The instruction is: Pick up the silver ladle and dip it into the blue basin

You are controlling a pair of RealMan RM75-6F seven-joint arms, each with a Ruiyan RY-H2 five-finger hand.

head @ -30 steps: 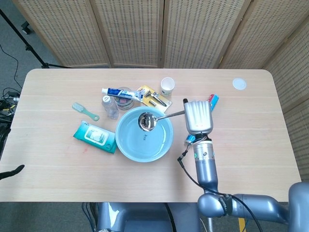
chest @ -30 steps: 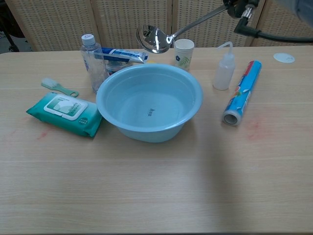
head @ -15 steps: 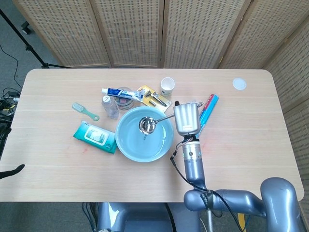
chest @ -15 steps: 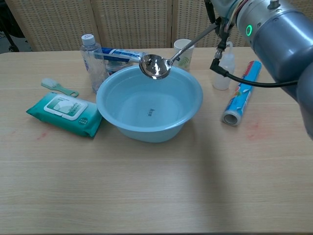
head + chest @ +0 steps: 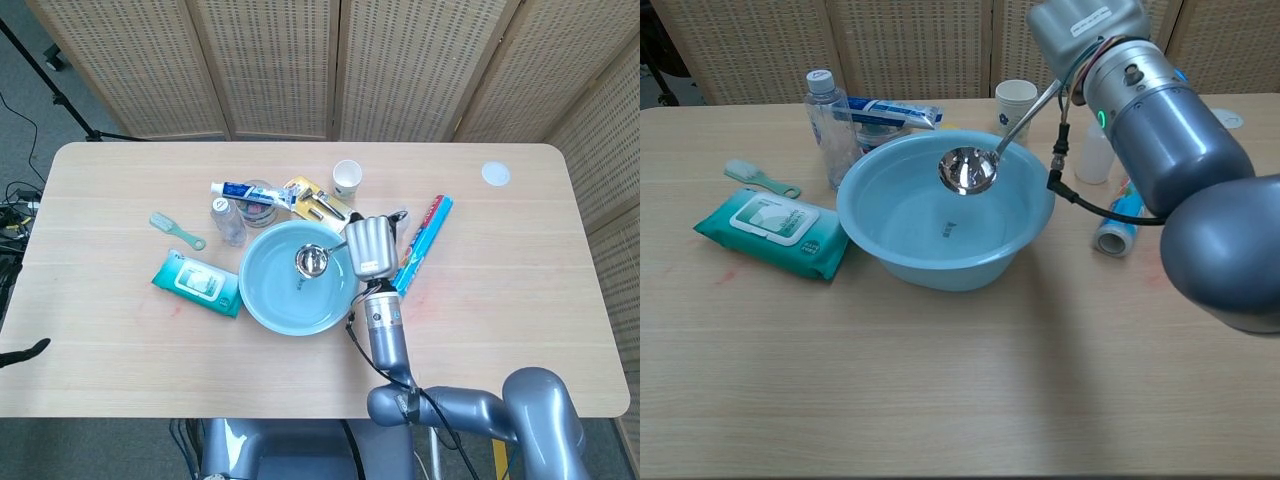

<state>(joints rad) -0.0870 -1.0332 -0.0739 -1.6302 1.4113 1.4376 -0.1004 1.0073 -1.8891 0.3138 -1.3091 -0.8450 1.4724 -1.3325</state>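
My right hand (image 5: 368, 246) gripped the handle of the silver ladle (image 5: 970, 170) — its bowl hung inside the blue basin (image 5: 262, 297), below the rim. A green wipes pack (image 5: 196, 283) lay just left of the basin, a paper cup (image 5: 347, 177) behind it — only the tip of my left hand showed, at the head view's left edge.

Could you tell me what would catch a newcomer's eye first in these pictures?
First, the large grey right hand and its arm, which fill the right side of the chest view and hold the silver ladle by its handle. The ladle's shiny bowl hangs inside the blue basin at the table's middle. Around the basin lies clutter: a green wipes pack to its left, a clear bottle behind.
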